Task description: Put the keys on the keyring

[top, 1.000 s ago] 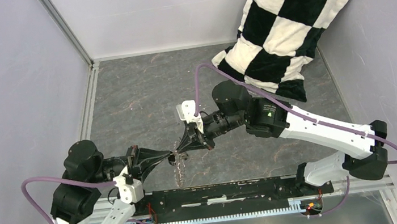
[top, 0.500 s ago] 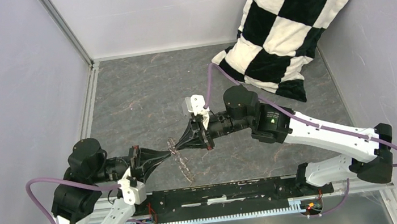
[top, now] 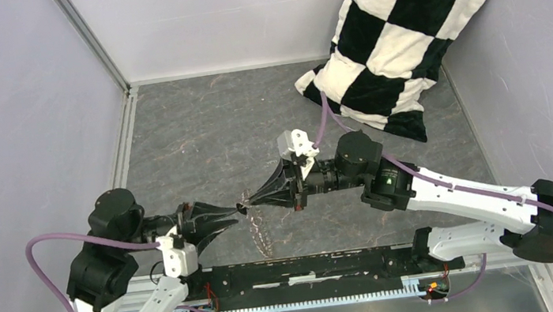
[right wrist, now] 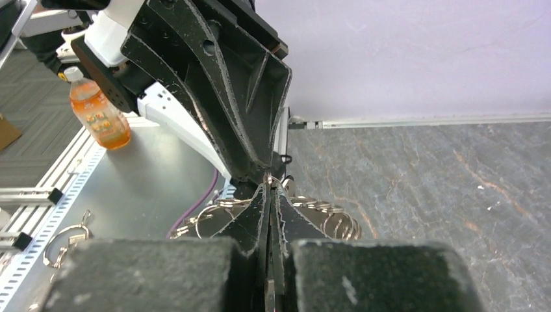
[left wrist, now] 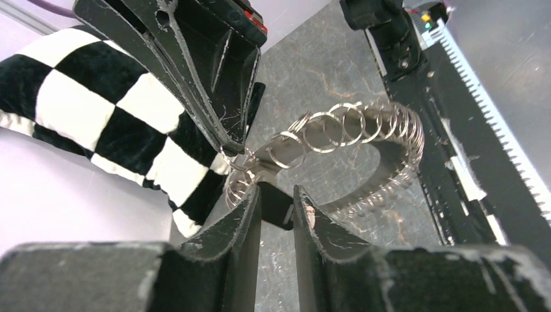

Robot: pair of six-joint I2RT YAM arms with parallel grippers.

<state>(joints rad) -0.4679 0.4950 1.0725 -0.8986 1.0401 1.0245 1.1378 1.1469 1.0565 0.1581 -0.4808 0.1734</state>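
Left gripper (top: 237, 209) has parted its fingers; right gripper (top: 248, 203) stays clenched on the keyring (top: 261, 234) mid-frame; I cannot confirm keys threaded.

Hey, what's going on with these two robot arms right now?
The right gripper is pinched shut on the keyring, which dangles from its tips over the table. The left gripper meets it tip to tip, jaws slightly apart, with something dark between them that I can't identify.
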